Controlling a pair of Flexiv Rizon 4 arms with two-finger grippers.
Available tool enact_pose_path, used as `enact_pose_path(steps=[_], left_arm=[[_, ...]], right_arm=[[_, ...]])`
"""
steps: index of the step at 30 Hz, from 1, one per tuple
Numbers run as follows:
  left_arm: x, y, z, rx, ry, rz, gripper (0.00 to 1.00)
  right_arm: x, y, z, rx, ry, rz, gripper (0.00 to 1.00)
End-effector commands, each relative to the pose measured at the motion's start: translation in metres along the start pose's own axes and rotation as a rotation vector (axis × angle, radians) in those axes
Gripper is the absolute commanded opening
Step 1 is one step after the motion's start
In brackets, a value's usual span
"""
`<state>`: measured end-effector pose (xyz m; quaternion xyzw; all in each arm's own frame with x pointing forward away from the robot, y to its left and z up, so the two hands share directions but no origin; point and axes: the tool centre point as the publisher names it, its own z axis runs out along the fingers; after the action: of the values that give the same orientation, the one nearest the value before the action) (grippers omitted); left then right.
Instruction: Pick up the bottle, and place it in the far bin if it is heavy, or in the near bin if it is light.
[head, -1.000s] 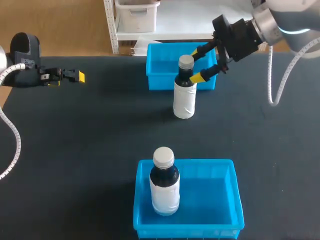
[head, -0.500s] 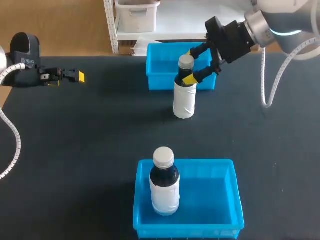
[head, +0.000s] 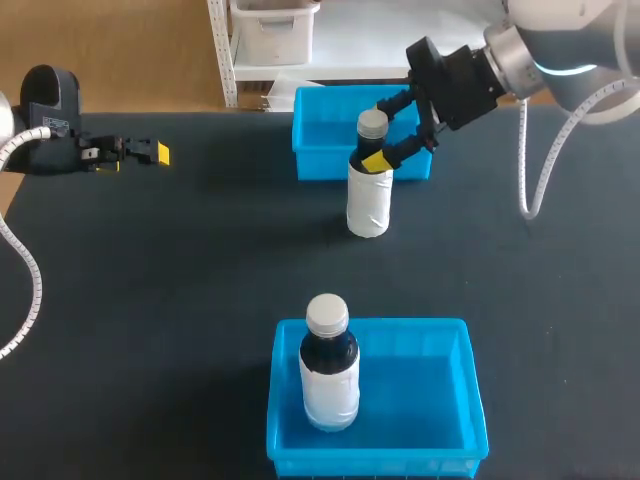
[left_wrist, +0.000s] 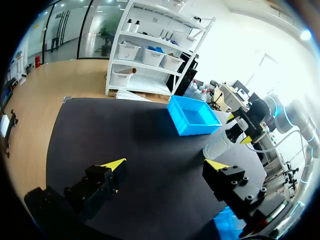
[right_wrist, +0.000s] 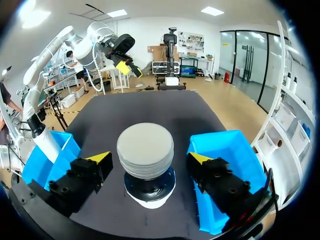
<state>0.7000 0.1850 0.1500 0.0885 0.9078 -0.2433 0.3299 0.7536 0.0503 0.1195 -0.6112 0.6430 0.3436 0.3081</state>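
A dark bottle (head: 368, 190) with a white label and grey cap stands upright on the black table, just in front of the far blue bin (head: 322, 127). My right gripper (head: 379, 132) comes in from the right and straddles its neck. In the right wrist view the cap (right_wrist: 145, 148) sits between the yellow-tipped fingers (right_wrist: 99, 159) with a gap on each side, so the right gripper (right_wrist: 148, 158) is open. My left gripper (head: 150, 152) stays at the far left edge, open and empty (left_wrist: 165, 164). From there the bottle (left_wrist: 216, 146) shows ahead.
The near blue bin (head: 430, 400) stands at the table's front and holds a second, similar bottle (head: 328, 370) upright in its left part. In the right wrist view the far bin (right_wrist: 227, 155) lies beside one finger and the near bin (right_wrist: 55, 157) beside the other.
My right gripper has slid left toward the bottle, so its fingers now sit on either side of the neck. The bottle and my left arm have not moved.
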Motion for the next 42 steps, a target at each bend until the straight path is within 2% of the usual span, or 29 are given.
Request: enact_pose_path(steps=[1,2,3,10,13,17,21,30,35,42], left_arm=[[0.000,0.000,0.000,0.000,0.000,0.000,1.00],[0.000,0.000,0.000,0.000,0.000,0.000,1.00],[0.000,0.000,0.000,0.000,0.000,0.000,1.00],[0.000,0.000,0.000,0.000,0.000,0.000,1.00],[0.000,0.000,0.000,0.000,0.000,0.000,1.00],[0.000,0.000,0.000,0.000,0.000,0.000,1.00],[0.000,0.000,0.000,0.000,0.000,0.000,1.00],[0.000,0.000,0.000,0.000,0.000,0.000,1.00],[0.000,0.000,0.000,0.000,0.000,0.000,1.00],[0.000,0.000,0.000,0.000,0.000,0.000,1.00]], right_arm=[[0.002,0.000,0.002,-0.002,0.000,0.001,0.62],[0.002,0.000,0.003,-0.003,0.000,0.001,0.52],[0.002,0.001,0.004,-0.004,0.000,0.001,0.49],[0.002,0.001,0.007,-0.013,0.001,0.001,0.42],[0.002,0.002,0.006,-0.013,0.000,-0.001,0.32],[-0.001,0.005,0.002,-0.008,0.000,-0.007,0.00],[-0.007,0.010,-0.008,0.004,0.000,-0.024,0.00],[-0.039,0.039,-0.049,0.018,0.007,-0.065,0.00],[-0.056,0.066,-0.070,0.011,0.032,-0.077,0.00],[-0.072,0.113,-0.090,0.012,0.014,-0.100,0.00]])
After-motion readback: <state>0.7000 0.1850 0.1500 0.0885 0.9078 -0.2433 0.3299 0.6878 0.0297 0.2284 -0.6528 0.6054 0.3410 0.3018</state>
